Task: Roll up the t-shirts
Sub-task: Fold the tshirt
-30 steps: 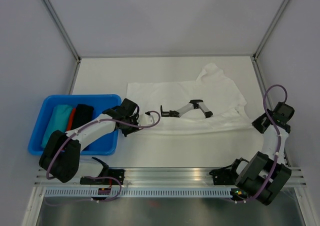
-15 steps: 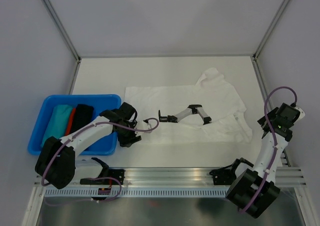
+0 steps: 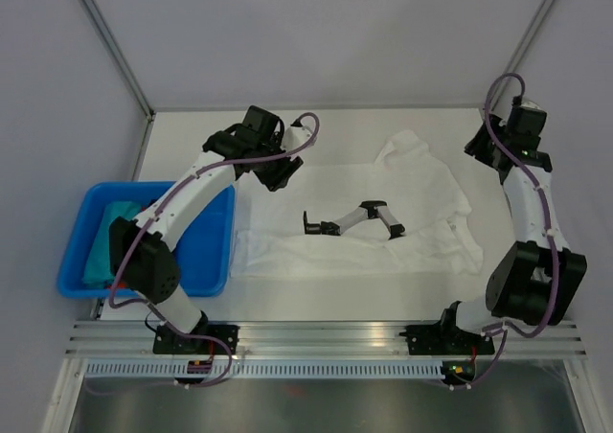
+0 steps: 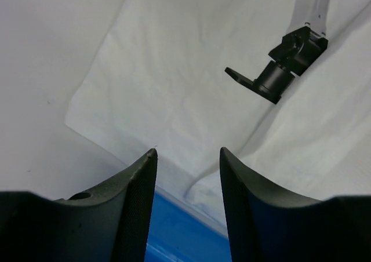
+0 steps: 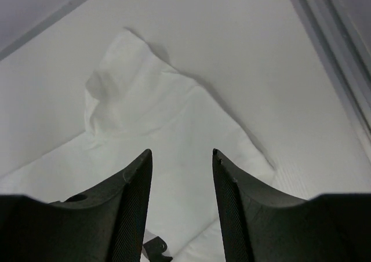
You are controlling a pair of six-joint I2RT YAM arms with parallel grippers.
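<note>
The t-shirt is lying spread across the middle and right of the white surface, mostly flat, with one sleeve bunching up at its far side and its right edge rumpling into soft folds. Its near left corner is reaching toward the blue bin, ending just beside the bin's wall. In the left wrist view the t-shirt is showing a smooth corner with a shallow crease running along it, and in the right wrist view the cloth is filling the middle, the raised sleeve lying at its far end. A bent black-and-silver jointed arm is printed on the shirt near its centre; the left wrist camera is catching one black end of that print. The left hand is hovering above the shirt's far left part, its fingers standing moderately apart and gripping nothing, with the blue bin's edge showing below them. The right hand is hanging over the far right of the surface beside the bunched sleeve, its fingers likewise parted by a moderate gap and carrying nothing. Inside the bin a teal cloth is lying, partly hidden behind the left arm.
</note>
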